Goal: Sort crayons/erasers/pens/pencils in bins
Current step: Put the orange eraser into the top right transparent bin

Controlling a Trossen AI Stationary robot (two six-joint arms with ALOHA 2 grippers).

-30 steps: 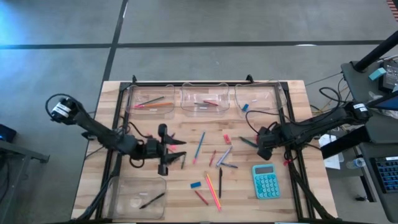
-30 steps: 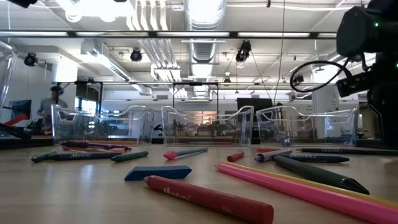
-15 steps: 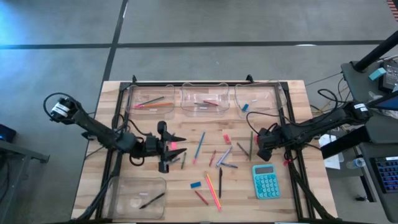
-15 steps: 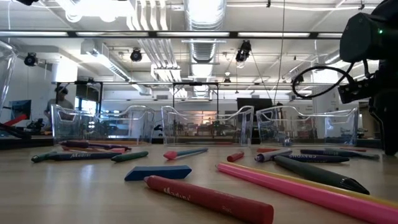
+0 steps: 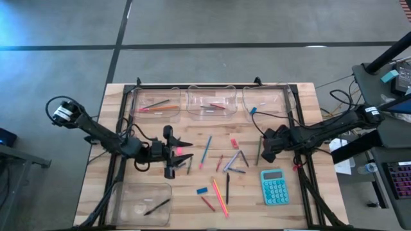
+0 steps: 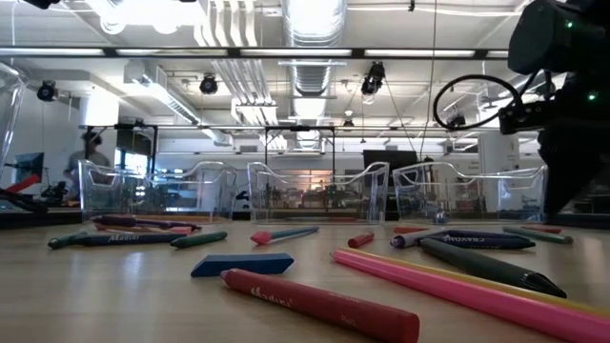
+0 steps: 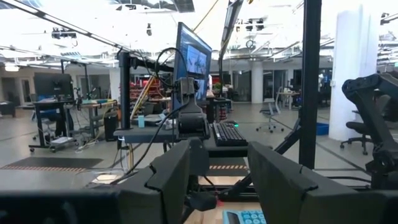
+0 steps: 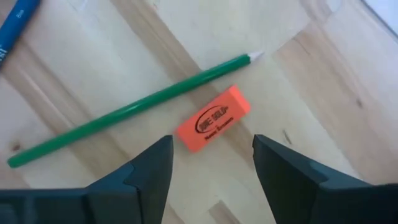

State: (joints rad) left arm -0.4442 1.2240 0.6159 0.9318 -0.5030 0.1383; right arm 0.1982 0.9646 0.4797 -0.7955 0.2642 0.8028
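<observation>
My right gripper (image 8: 211,143) hangs open, pointing down over an orange eraser (image 8: 214,117) and a green pencil (image 8: 130,109), both flat on the table at the right (image 5: 259,146). The fingers are clear of both. My left gripper (image 5: 176,153) hovers open at the table's left middle, pointing right. More pencils (image 5: 220,196), crayons (image 5: 232,160), a pen (image 5: 227,187) and erasers (image 5: 234,142) lie scattered mid-table. Three clear bins (image 5: 210,101) stand along the far edge. A fourth (image 5: 142,202), at the near left, holds a pen. My left gripper has a small pink thing (image 5: 180,149) right by its fingers in the high view; I cannot tell whether they touch it.
A teal calculator (image 5: 275,186) lies near my right gripper, toward the near edge. Dark frame rails run along the table's left and right sides. A blue stick (image 8: 18,18) lies to the left of the green pencil.
The green pencil by my right gripper has swung on the table from slanting to lying along the near-far line. My right gripper has tipped a little and edged toward the table's middle. It stays open.
</observation>
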